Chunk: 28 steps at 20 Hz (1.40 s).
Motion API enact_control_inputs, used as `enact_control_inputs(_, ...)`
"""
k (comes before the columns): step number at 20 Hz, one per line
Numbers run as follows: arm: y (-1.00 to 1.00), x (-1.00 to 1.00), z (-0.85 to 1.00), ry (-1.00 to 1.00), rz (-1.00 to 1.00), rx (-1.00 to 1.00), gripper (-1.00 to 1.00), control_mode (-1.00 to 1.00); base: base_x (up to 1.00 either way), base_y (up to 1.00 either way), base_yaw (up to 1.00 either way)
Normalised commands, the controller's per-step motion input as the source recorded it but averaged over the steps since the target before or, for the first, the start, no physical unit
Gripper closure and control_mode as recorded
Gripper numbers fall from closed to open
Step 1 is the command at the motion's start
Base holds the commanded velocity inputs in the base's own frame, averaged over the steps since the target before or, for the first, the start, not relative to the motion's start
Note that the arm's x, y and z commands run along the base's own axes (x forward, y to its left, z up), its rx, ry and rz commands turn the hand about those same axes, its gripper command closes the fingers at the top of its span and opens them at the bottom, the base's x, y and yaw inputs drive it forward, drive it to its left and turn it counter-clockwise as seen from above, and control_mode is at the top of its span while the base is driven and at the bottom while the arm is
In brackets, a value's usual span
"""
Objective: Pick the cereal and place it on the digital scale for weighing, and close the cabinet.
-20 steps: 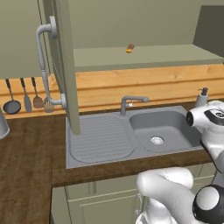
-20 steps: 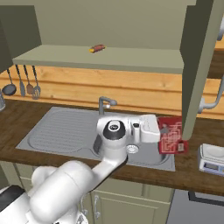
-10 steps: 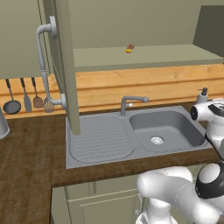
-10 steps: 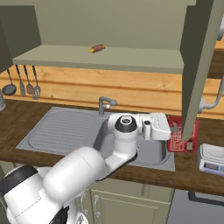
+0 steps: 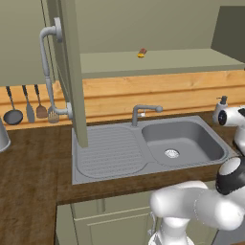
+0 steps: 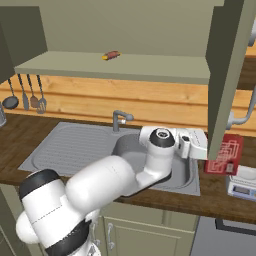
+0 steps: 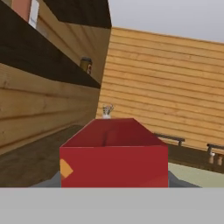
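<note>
Your gripper [image 6: 209,151] is clamped on the cereal [image 6: 224,154], the red box with pale print that you see in the right base view just beyond the hand, partly hidden behind the edge of the open cabinet door [image 6: 227,75]. In the hand view the cereal [image 7: 113,153] sits directly ahead of the fingers, its red end face filling the lower middle of the picture. Just below and beyond the box, the digital scale [image 6: 242,182] rests on the wooden counter [image 6: 210,192]; you cannot tell from these views whether the box touches it. The sink [image 6: 130,150] lies back behind the hand, under the forearm. Up above the hand, the cabinet [image 6: 120,35] stands open, with a small yellow-and-red item [image 6: 110,55] on its shelf, well away from the gripper.
</note>
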Motion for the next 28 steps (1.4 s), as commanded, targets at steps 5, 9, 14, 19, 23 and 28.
enact_control_inputs(5, -0.42, 0.11, -0.07, 0.00, 0.00, 0.06, 1.00, -1.00, 0.00, 0.00, 0.00)
enact_control_inputs(9, -0.37, 0.09, -0.10, 0.00, 0.00, 0.04, 1.00, -1.00, 0.00, 0.00, 0.00)
enact_control_inputs(14, -0.17, 0.04, -0.27, 0.00, 0.00, 0.02, 1.00, -1.00, 0.00, 0.00, 0.00)
enact_control_inputs(19, 0.00, 0.15, -0.40, -0.09, 0.00, 0.00, 1.00, -1.00, 0.00, 0.00, 0.00)
enact_control_inputs(23, -0.08, 0.18, -0.26, -0.12, 0.00, 0.03, 1.00, -1.00, 0.00, 0.00, 0.00)
enact_control_inputs(28, -0.20, 0.24, -0.13, -0.10, 0.00, 0.04, 1.00, -1.00, 0.00, 0.00, 0.00)
